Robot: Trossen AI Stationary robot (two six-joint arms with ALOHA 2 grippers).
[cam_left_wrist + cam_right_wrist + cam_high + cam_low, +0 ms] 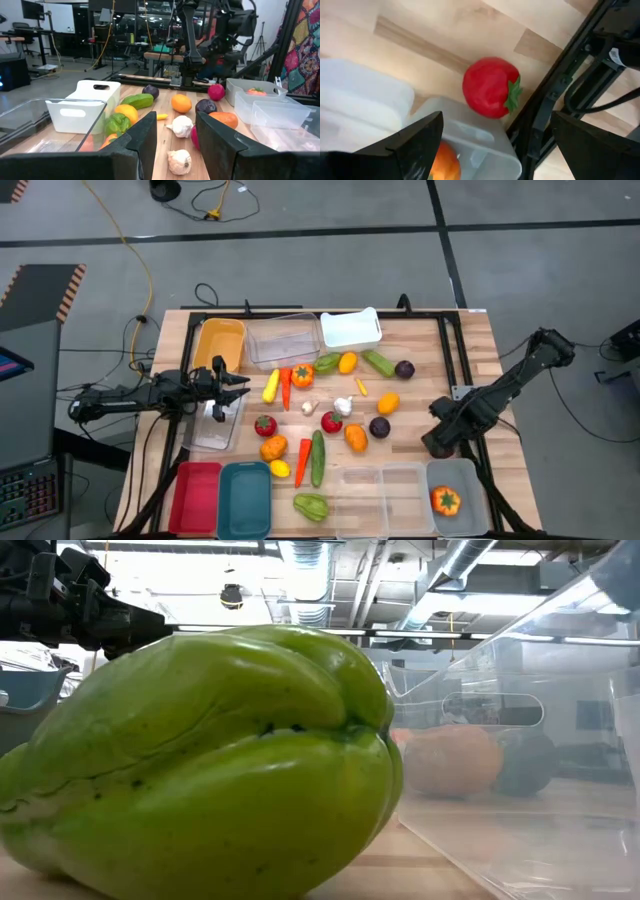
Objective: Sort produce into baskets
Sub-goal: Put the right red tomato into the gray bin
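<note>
Toy produce (331, 421) lies scattered over the middle of the wooden table. Baskets stand around it: orange (220, 343), clear (283, 340) and white (350, 328) at the far edge, red (195, 498), teal (245, 498) and clear ones (382, 498) at the near edge. A pale basket (462, 476) at the near right holds an orange-red tomato (445, 500). My right gripper (497, 116) points down, wide open, above a red fruit (490, 94) on the table beside that basket's corner, and touches nothing. My left gripper (176, 120) waits level at the left, slightly open and holding nothing.
A green pepper (200, 770) lies at the near edge beside a clear basket (520, 790). Another clear basket (215, 425) sits under my left gripper. Black frame rails (455, 350) run along the table's right side, close to the red fruit.
</note>
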